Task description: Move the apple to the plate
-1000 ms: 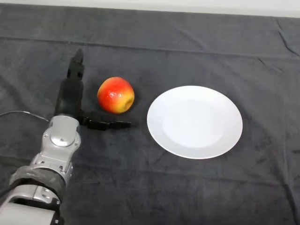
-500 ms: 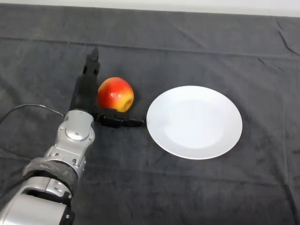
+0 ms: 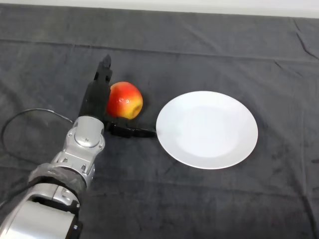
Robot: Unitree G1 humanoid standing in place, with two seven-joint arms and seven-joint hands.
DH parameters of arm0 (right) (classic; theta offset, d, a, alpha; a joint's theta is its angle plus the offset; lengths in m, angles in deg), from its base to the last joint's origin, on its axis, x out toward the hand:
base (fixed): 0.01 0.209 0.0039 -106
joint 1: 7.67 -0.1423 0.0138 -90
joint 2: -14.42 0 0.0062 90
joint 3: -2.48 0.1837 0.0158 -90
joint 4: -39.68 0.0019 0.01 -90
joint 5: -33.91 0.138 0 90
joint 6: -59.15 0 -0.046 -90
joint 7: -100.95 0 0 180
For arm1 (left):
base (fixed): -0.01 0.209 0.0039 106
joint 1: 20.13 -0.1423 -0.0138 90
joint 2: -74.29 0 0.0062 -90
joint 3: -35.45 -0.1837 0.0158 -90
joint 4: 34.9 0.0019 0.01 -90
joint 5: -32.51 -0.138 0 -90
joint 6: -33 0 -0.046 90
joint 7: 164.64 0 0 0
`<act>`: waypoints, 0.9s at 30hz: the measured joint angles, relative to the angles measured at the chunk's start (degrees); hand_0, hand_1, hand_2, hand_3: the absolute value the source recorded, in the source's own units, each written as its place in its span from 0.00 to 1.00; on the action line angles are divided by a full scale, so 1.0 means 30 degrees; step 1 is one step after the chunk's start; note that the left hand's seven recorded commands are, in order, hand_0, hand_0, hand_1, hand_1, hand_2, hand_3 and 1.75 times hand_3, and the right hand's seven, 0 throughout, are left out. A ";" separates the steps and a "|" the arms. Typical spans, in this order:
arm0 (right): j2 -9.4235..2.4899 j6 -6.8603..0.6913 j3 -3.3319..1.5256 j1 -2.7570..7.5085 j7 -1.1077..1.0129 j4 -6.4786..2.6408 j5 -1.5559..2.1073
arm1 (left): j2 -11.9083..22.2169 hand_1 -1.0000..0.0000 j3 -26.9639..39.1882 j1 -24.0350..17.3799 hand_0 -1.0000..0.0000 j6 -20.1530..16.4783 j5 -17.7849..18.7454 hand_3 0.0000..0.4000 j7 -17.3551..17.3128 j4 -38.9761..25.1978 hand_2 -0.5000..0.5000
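A red and yellow apple (image 3: 125, 99) lies on the dark cloth, left of a white plate (image 3: 207, 129). My left hand (image 3: 96, 99) is open. Its straight fingers lie along the apple's left side, touching it or very nearly so. The thumb (image 3: 132, 132) reaches out just in front of the apple, toward the plate's left rim. The apple sits in the gap between fingers and thumb. The plate holds nothing.
The dark cloth (image 3: 164, 199) covers the whole table. A light strip (image 3: 199, 6) runs along the far edge.
My hand has moved right and forward, closing up against the apple's left side. The thumb is still just in front of the apple's near side. The apple and plate have not moved.
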 measured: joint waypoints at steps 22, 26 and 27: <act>0.0000 0.0001 0.0001 0.0000 0.0000 0.0000 0.0001 | 0.0009 0.90 -0.0003 -0.0001 0.00 -0.1508 0.0178 1.00 -0.0032 0.0000 0.05; 0.0000 0.0000 0.0001 0.0000 0.0000 0.0000 0.0000 | 0.0042 0.00 -0.0023 -0.0001 0.00 -0.1716 0.0248 1.00 -0.0034 0.0000 0.50; 0.0000 0.0000 0.0001 0.0000 0.0000 0.0000 0.0000 | 0.0070 0.00 -0.0023 0.0017 0.00 -0.1716 0.0253 1.00 0.0017 -0.0004 0.50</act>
